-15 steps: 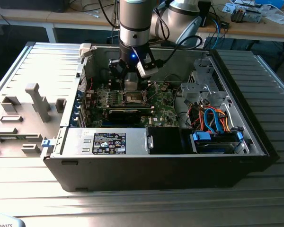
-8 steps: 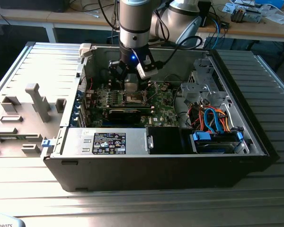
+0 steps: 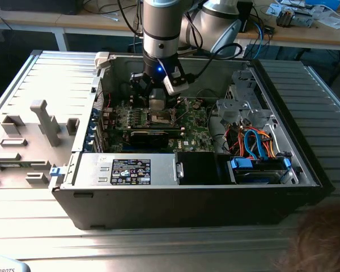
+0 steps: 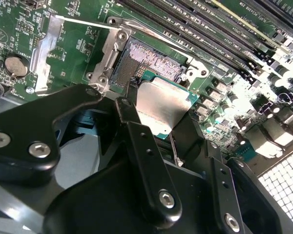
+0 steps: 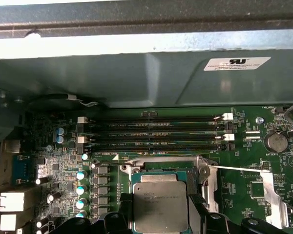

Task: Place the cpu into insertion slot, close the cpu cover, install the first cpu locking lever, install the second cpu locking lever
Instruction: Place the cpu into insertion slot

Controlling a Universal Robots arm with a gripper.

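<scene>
My gripper (image 4: pixel 162 117) is shut on the cpu (image 4: pixel 161 105), a small silver-topped square held by its edges between black fingers (image 4: pixel 134 131). The cpu (image 5: pixel 160 207) hangs just above the insertion slot (image 4: pixel 144 63), partly over its near side and slightly tilted. The slot's dark pin field and silvery rim (image 5: pixel 161 160) lie open. Beside the socket, the silvery cpu cover (image 4: pixel 43 48) is swung back, and a thin locking lever (image 5: pixel 239 168) stands released. In the exterior view the gripper (image 3: pixel 158 101) is low inside the open computer case, over the green motherboard (image 3: pixel 195 129).
Long black memory slots (image 5: pixel 154 131) run beside the socket, with a coin battery (image 5: pixel 276 142) near them. A black card (image 3: pixel 150 136), the power supply (image 3: pixel 130 169), a drive cage (image 3: pixel 243 107) and blue and orange cables (image 3: pixel 255 144) crowd the case. A person's hair (image 3: pixel 320 241) shows at the front.
</scene>
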